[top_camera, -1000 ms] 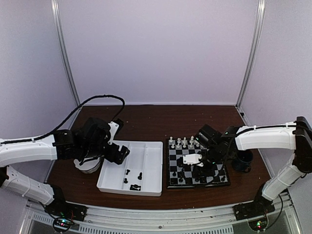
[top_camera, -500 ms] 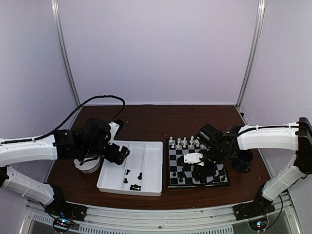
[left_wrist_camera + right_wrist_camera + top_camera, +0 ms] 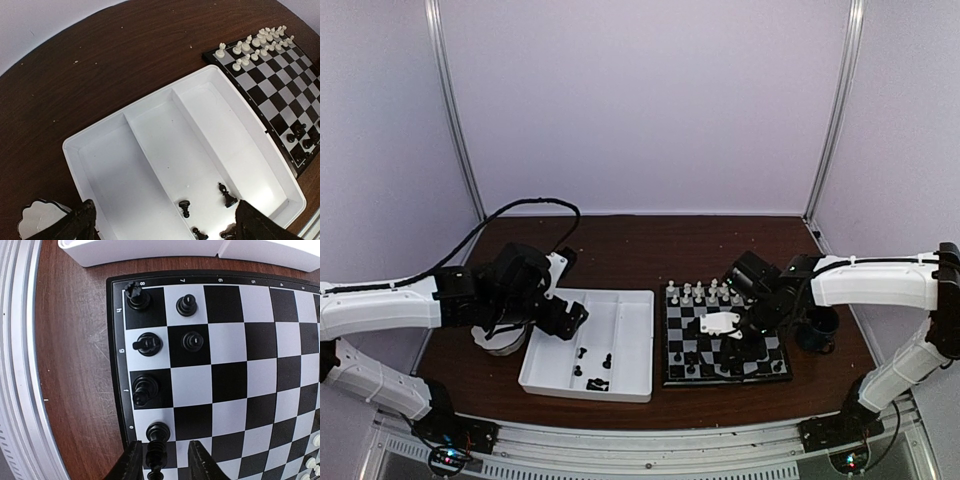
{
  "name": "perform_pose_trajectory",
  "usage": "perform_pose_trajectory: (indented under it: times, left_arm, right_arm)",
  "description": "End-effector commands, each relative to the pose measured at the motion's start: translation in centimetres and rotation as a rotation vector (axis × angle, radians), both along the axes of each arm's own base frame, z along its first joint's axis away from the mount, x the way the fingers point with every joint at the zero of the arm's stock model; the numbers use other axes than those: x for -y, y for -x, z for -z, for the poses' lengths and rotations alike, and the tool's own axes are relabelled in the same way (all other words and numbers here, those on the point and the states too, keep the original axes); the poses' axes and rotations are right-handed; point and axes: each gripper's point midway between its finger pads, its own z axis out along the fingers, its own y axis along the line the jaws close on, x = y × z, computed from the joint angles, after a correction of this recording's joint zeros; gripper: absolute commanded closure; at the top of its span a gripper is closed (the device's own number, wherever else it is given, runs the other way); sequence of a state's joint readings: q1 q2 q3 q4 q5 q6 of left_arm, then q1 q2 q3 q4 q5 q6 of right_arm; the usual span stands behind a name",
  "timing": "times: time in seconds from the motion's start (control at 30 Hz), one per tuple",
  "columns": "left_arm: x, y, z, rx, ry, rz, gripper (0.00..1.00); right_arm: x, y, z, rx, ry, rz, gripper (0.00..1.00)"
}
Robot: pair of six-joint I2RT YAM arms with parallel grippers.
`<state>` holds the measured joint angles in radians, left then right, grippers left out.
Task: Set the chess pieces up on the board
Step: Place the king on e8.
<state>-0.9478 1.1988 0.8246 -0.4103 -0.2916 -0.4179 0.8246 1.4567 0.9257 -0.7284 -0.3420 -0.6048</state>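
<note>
**Right wrist view: black piece stands between parted jaws, setup well along**

The right gripper [image 3: 162, 460] hangs low over the board [image 3: 240, 365], at the near edge around its middle. Its jaws stand partly apart around a black piece [image 3: 156, 457]. A gap shows on either side of that piece, so it looks free of the grip and standing on its square. Five more black pieces [image 3: 147, 344] sit on the squares beside it, along the near edge toward the left corner.

From above, the white pieces [image 3: 700, 292] fill the two rows along the board's far edge, and that side looks finished. The black side is judged mostly done. About four black pieces lie in the tray [image 3: 630, 330] just left of the board, near the tray's front, and these are what is left to carry over. Some black men may also need straightening, though they are too small to tell.

The right arm reaches in from the board's right side. Its forearm is roughly level and its wrist is bent down over the board's near half.

The left arm stretches in from well left of the board. The left gripper [image 3: 565, 318] hovers above the tray's far-left part with its fingers [image 3: 80, 225] spread to their widest and nothing between them. Its camera looks down on the tray and the board's left edge.
</note>
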Motion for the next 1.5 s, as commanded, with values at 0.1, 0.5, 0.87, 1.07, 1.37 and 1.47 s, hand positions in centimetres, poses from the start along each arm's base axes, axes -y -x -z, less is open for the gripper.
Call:
perform_pose_trajectory:
  times: [0.1,0.5,0.87,1.07,1.37,1.47]
  left_arm:
    - [0.6,-0.6,-1.0,0.023,0.049,-0.008,0.03]
    - [0.5,-0.5,-1.0,0.023,0.049,-0.007,0.03]
    - [0.7,-0.5,-1.0,0.019,0.052,-0.004,0.03]
    - [0.9,-0.5,-0.9,0.015,0.054,-0.001,0.03]
    - [1.0,-0.6,-0.8,0.012,0.054,0.001,0.03]
    - [0.9,-0.6,-0.6,0.009,0.049,0.001,0.03]
  right_arm:
    - [0.6,0.2,0.6,-0.017,0.048,-0.017,0.72]
    - [0.3,0.6,0.3,-0.035,0.032,-0.027,0.89]
    - [0.0,1.0,0.1,-0.058,0.015,-0.041,0.91]
    - [-0.4,0.6,0.2,-0.051,0.014,-0.035,0.91]
    - [-0.5,0.3,0.5,-0.043,0.024,-0.028,0.91]
    - [-0.4,0.4,0.5,-0.049,0.026,-0.030,0.89]
